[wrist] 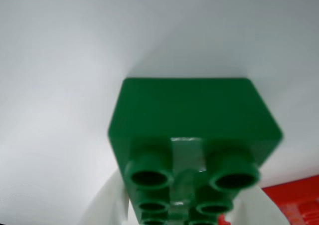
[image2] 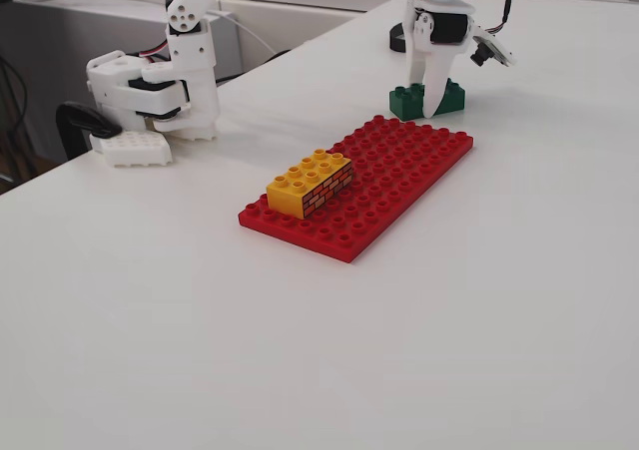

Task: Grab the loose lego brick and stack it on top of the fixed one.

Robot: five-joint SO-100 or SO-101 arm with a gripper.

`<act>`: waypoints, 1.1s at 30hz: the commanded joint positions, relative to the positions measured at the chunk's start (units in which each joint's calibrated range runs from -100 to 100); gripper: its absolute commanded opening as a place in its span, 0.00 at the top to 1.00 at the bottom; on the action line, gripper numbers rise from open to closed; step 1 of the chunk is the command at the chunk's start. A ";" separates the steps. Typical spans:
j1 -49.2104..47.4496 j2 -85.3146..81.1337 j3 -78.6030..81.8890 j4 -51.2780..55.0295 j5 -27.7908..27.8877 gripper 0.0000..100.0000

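Note:
The loose lego brick point(image2: 404, 101), dark green, sits on the white table just beyond the far end of the red baseplate point(image2: 399, 171). My gripper point(image2: 431, 106) comes down on it from above, one white finger point(image2: 436, 86) crossing its near side. In the wrist view the green brick point(wrist: 189, 110) fills the middle, studs toward the camera, and my gripper point(wrist: 182, 205) holds it with a white finger against each side. The fixed one point(image2: 312, 183), yellow with a brick-wall print, is seated on the near-left part of the baseplate.
The arm's white base and motors point(image2: 160, 91) stand at the table's left edge, beside a black clamp point(image2: 85, 121). A corner of the red baseplate point(wrist: 294, 200) shows at the lower right of the wrist view. White table surrounds the plate.

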 commanded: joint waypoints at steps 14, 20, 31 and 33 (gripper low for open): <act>7.86 -39.30 7.91 5.09 30.02 0.94; 14.99 -61.99 31.26 5.09 42.04 0.94; 45.77 -73.68 52.16 1.37 51.29 0.95; 46.22 -70.97 53.52 1.54 55.47 0.95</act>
